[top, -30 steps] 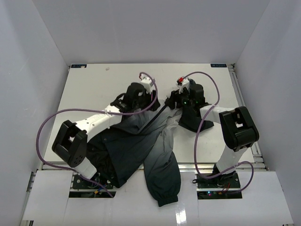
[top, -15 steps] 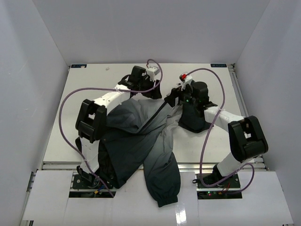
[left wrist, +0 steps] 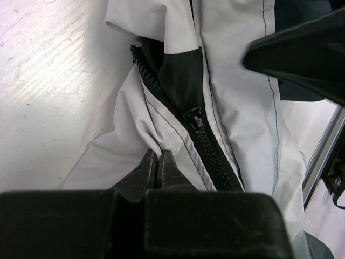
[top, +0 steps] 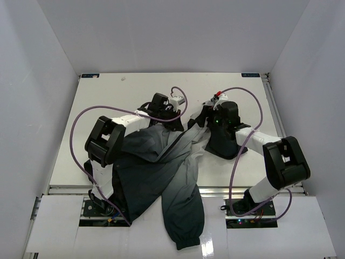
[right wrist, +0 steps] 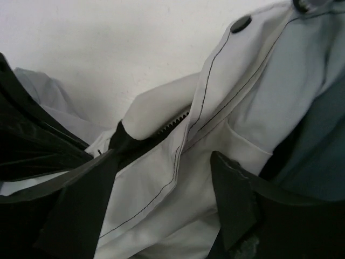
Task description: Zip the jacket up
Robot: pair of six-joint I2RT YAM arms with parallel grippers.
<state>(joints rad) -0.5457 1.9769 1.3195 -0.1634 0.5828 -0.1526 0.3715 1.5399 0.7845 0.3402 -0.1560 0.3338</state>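
Charcoal-black soft fabric jacket (top: 156,172) with lighter grey inner panels, just the one. From the top camera it's sprawled over the near-middle of the white flat table (top: 108,91), with one sleeve hanging off the near edge. There are two white-and-black arms (top: 129,114) and two looping purple cables (top: 71,141). The left gripper (top: 177,123) and right gripper (top: 195,120) sit close together at the jacket's far end, left one on the left. Can't read either set of jaws from up there.

The left wrist cam is way clearer. The left gripper's two black fingers are squeezed tight together, pinching a little fold of the pale grey panel that bunches right up into the tips. One black toothed zipper (left wrist: 213,162) runs just beside that pinch. Its single small metal slider (left wrist: 195,117) sits partway along it, a bit beyond the fingertips. The zipper is closed on the gripper side of the slider, and past the slider the two sides spread apart.

On the right wrist cam, the right gripper's two fingers are spread wide and gripping nothing. The grey panel lies under and between them, and whether it touches them I can't say. Two round dark snap buttons show on the fabric edge, plus a short stretch of zipper teeth.
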